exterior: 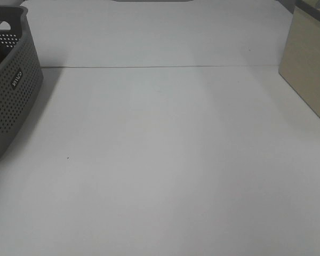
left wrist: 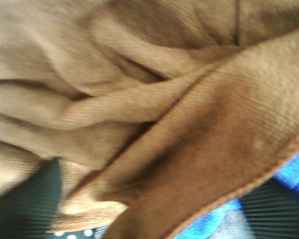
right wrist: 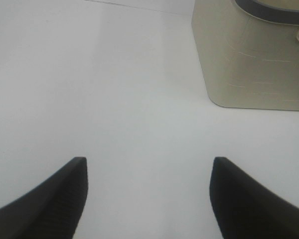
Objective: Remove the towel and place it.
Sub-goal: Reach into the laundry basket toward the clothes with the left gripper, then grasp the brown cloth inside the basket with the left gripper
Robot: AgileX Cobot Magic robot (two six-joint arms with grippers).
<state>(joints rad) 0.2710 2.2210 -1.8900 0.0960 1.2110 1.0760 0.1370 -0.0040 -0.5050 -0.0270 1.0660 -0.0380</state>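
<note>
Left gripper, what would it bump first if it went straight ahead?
The towel. Its folds fill the view right ahead of the left gripper, and some cloth already lies between its fingers.

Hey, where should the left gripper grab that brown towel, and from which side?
Take the towel by its thick hemmed fold, probably from above with jaws straddling it: that ridge stands proud of the crumpled cloth, between the fingers of the left gripper.

Only lettering seen: small dark label [exterior: 16, 78] with white characters on the perforated side wall of the grey basket [exterior: 10, 114], too small and blurred to read.
</note>
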